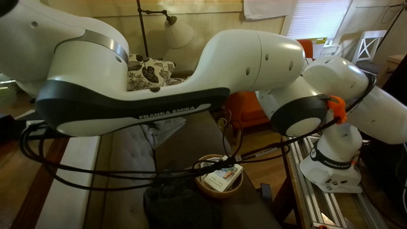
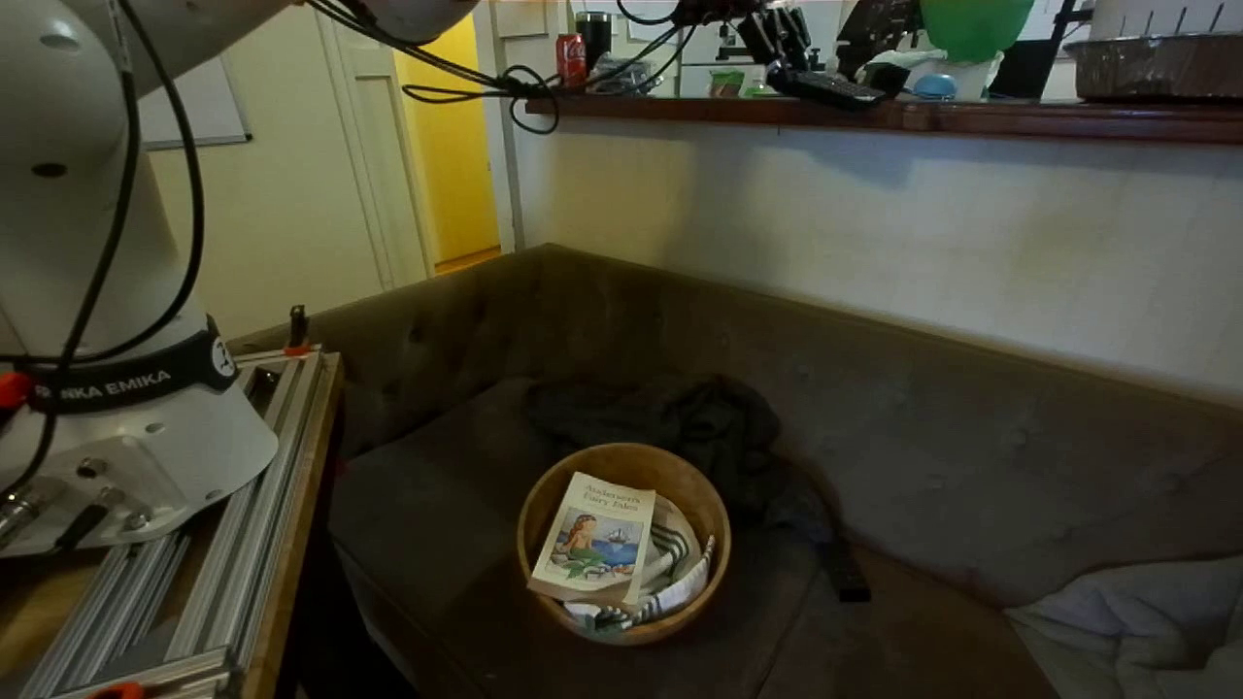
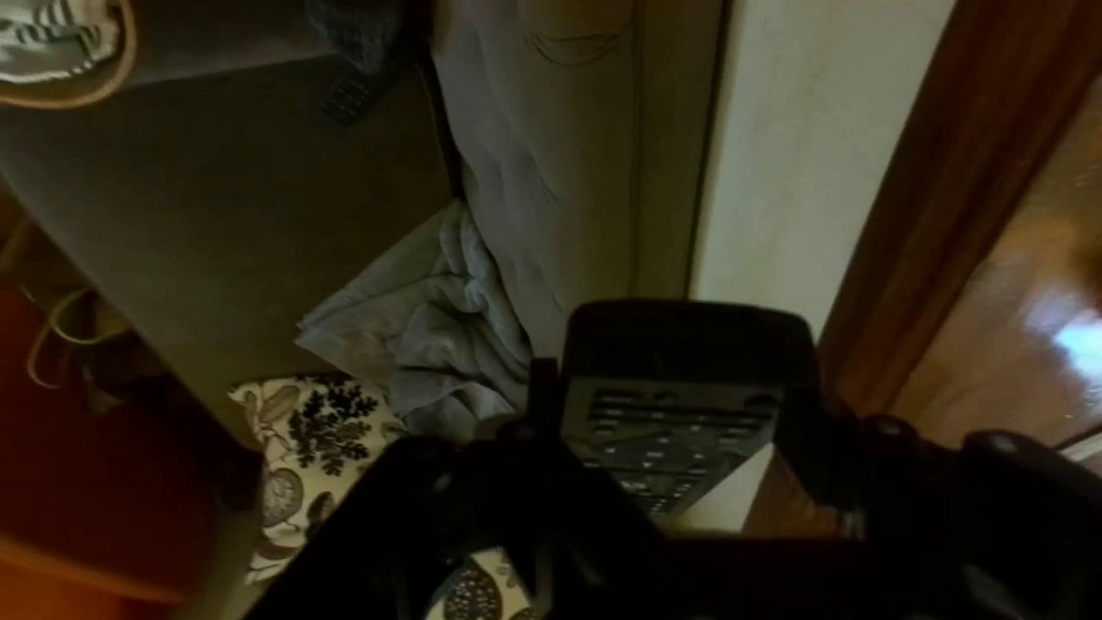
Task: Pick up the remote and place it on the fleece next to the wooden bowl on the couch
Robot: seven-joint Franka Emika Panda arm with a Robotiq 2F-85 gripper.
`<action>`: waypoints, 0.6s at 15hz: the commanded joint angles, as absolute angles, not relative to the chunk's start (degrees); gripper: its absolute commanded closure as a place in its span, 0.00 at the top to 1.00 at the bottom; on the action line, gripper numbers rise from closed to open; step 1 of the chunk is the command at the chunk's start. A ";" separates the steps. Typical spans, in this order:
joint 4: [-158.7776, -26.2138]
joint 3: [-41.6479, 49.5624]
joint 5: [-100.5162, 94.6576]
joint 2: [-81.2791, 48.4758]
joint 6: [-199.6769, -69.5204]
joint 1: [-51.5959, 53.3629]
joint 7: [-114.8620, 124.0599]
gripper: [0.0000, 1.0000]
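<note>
My gripper (image 3: 673,413) is shut on a black remote (image 3: 689,340), its fingers on the remote's two long sides. In an exterior view the gripper (image 2: 789,53) holds the remote (image 2: 835,89) high, by the wooden ledge above the couch back. The wooden bowl (image 2: 694,490) stands on the couch (image 2: 971,466) with a book and striped cloth in it; the bowl's rim also shows in the wrist view (image 3: 129,65). The dark fleece (image 2: 670,413) lies crumpled beside the bowl, against the backrest; it also shows in an exterior view (image 1: 178,206).
A second dark remote (image 2: 843,571) lies on the seat near the fleece. A grey blanket (image 3: 456,327) and patterned pillow (image 3: 318,430) lie farther along. The wooden ledge (image 2: 971,118) carries a red can (image 2: 571,60), green bowl (image 2: 976,24) and foil pan (image 2: 1160,70). Cables (image 1: 127,173) hang off the arm.
</note>
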State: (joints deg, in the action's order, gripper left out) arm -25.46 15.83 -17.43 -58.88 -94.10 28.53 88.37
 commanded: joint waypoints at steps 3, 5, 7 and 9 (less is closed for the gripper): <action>-25.50 10.39 -13.62 -59.40 -91.15 25.64 98.40 0.37; -25.53 7.66 -11.65 -60.61 -94.27 23.99 95.92 0.37; -25.55 5.60 -10.55 -62.14 -98.68 22.69 91.02 0.37; -25.59 4.34 -10.17 -63.92 -103.10 21.75 84.44 0.37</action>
